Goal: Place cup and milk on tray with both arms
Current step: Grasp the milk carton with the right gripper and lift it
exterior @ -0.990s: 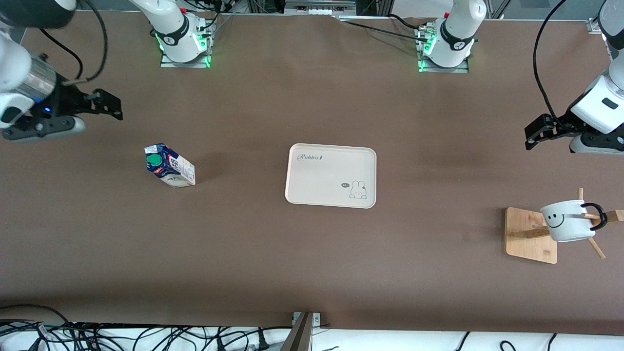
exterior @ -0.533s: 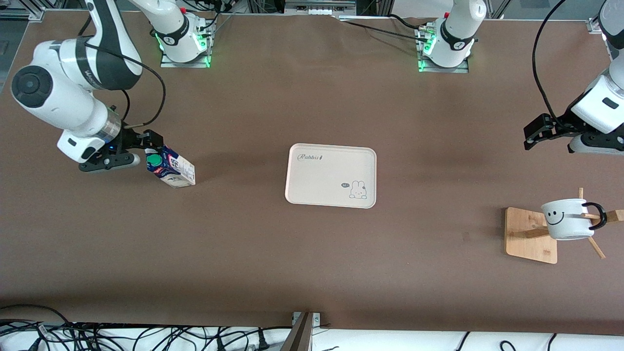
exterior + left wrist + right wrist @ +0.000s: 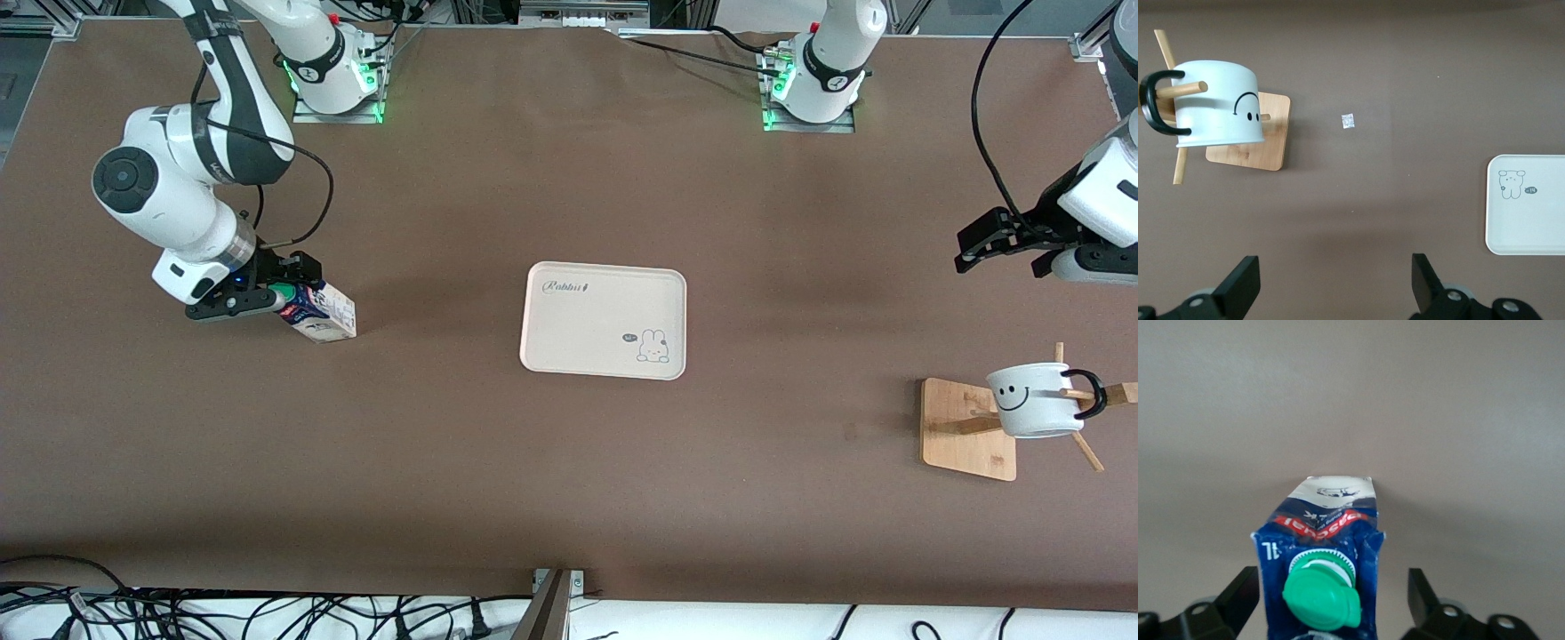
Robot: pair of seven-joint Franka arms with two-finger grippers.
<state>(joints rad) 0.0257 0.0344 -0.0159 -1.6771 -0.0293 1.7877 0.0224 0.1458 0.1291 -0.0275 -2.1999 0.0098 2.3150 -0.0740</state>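
The milk stands toward the right arm's end of the table, a blue and white carton with a green cap. My right gripper is open, with a finger on each side of the carton's top and a gap on both sides. The cup, white with a smiley face, hangs by its black handle on a peg of the wooden rack; it also shows in the left wrist view. My left gripper is open and empty, up over bare table, apart from the cup. The cream tray lies mid-table, with nothing on it.
The rack's square wooden base and slanted pegs stand near the left arm's end of the table. A small white scrap lies on the brown table between rack and tray. Cables hang along the table's edge nearest the front camera.
My right arm has swung in and down from the table's end, bringing its open fingers around the carton's top. The left arm has barely moved. Carton, cup and tray have stayed in place.
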